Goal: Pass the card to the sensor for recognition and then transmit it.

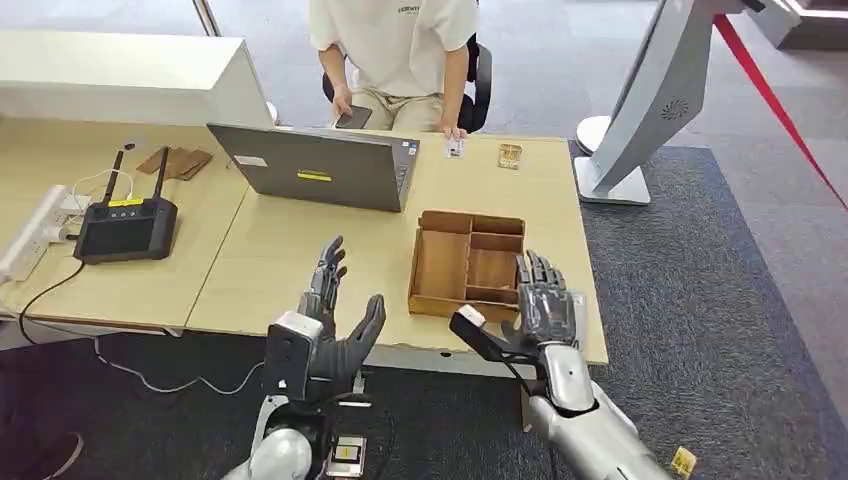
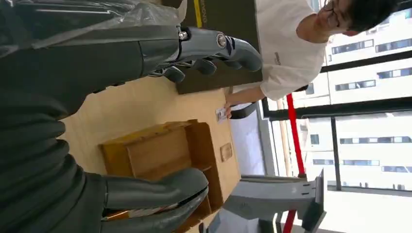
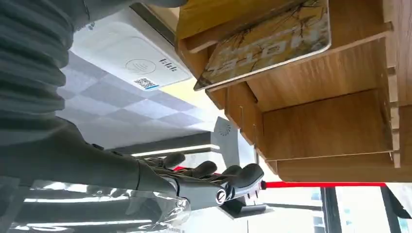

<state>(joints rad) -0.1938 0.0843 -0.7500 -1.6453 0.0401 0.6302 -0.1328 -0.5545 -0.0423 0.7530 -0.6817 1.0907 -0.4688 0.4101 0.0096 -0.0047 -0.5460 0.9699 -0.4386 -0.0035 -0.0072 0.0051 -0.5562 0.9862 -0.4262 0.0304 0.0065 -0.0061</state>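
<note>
Card (image 3: 267,46) is seen in the right wrist view, printed face showing, propped on a slant in a compartment at the edge of the wooden tray (image 1: 440,265); which compartment cannot be fixed from the head view, where that corner is covered. White sensor (image 3: 131,53) is noted just beside that side of the tray, its contactless mark and code label facing up. Right hand (image 1: 540,300) is held over the tray's 5 o'clock corner, fingers straight and spread, thumb out toward 9 o'clock, nothing held. Left hand (image 1: 335,320) is raised at 8 o'clock of the tray, likewise spread wide with nothing in it. Step in hand is judged to be the pickup, not yet begun. For a clean pickup, the raised edge of the card is best taken between thumb and fingers, since the compartment walls leave little room; the card should be lifted clear before it is swung flat over the sensor's mark. Further out, a laptop (image 1: 320,165) is set at 11 o'clock, and a person (image 1: 400,50) is seated at 12 o'clock across the table (image 1: 300,260), a small card (image 1: 455,148) under one hand.
</note>
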